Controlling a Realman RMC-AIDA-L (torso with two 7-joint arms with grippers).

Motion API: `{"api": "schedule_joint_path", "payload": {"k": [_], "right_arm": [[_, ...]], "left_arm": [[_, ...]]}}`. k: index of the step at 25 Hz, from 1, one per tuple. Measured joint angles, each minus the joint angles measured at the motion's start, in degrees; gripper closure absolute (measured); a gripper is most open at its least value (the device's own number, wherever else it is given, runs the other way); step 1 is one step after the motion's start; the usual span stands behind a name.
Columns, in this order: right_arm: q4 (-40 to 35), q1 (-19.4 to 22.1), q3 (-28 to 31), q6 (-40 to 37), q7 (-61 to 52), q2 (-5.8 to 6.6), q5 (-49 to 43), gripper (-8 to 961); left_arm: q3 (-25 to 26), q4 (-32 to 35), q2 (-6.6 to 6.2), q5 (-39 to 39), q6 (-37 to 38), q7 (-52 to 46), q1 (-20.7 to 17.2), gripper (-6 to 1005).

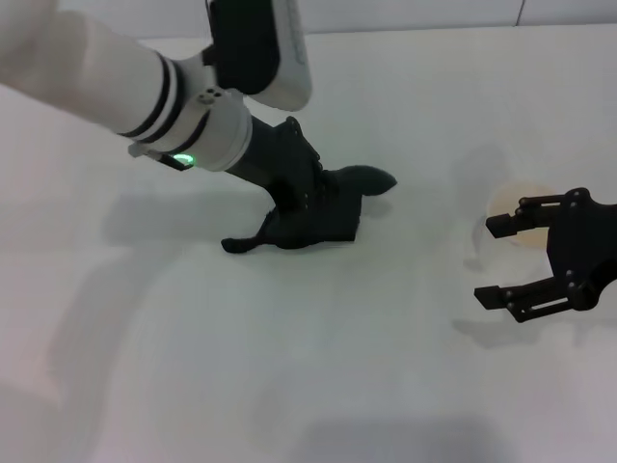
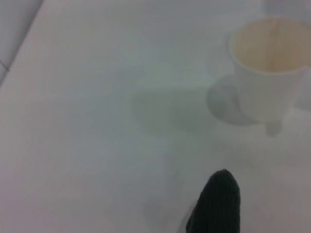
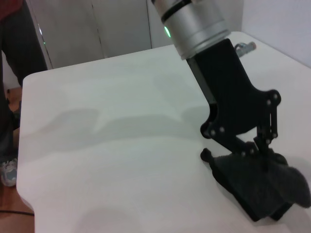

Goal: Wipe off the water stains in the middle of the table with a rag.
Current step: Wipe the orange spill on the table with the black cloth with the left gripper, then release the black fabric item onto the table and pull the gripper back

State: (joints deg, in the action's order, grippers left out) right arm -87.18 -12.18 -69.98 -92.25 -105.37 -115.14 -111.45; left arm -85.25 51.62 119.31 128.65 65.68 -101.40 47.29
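Two grippers show, and we see only one at work. Our left gripper (image 1: 307,198) is holding up the rag (image 1: 318,217) near the table's (image 1: 289,386) middle, its fingers clamped on the dark cloth; a thin corner trails toward 8 o'clock, a rounded fold toward 2. We cannot make out any stain; we judge it lies under the rag or is already wiped. Our right gripper (image 1: 506,260) hovers at 3 o'clock, jaws wide and holding nothing, clear of the wiping path. Just beyond it stands a pale cup (image 2: 269,68), upright, well apart from the rag.
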Motion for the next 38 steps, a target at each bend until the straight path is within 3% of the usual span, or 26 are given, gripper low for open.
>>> {"api": "schedule_joint_path", "payload": {"k": [12, 20, 29, 38], "right_arm": [[0.34, -0.2, 0.03, 0.22, -0.06, 0.0, 0.55, 111], [0.68, -0.28, -0.37, 0.89, -0.33, 0.0, 0.78, 111], [2.84, -0.56, -0.25, 1.64, -0.36, 0.0, 0.8, 111], [2.99, -0.74, -0.62, 2.13, -0.36, 0.0, 0.8, 112]], "left_arm": [[3.97, 9.15, -0.15, -5.32, 6.36, 2.56, -11.54, 931], [16.58, 9.91, -0.2, -12.76, 18.72, 9.97, -18.02, 909], [23.19, 10.11, -0.22, -13.49, 26.44, 10.52, -23.09, 876], [27.79, 9.87, -0.58, -10.72, 29.48, 6.71, -24.27, 843]]}}
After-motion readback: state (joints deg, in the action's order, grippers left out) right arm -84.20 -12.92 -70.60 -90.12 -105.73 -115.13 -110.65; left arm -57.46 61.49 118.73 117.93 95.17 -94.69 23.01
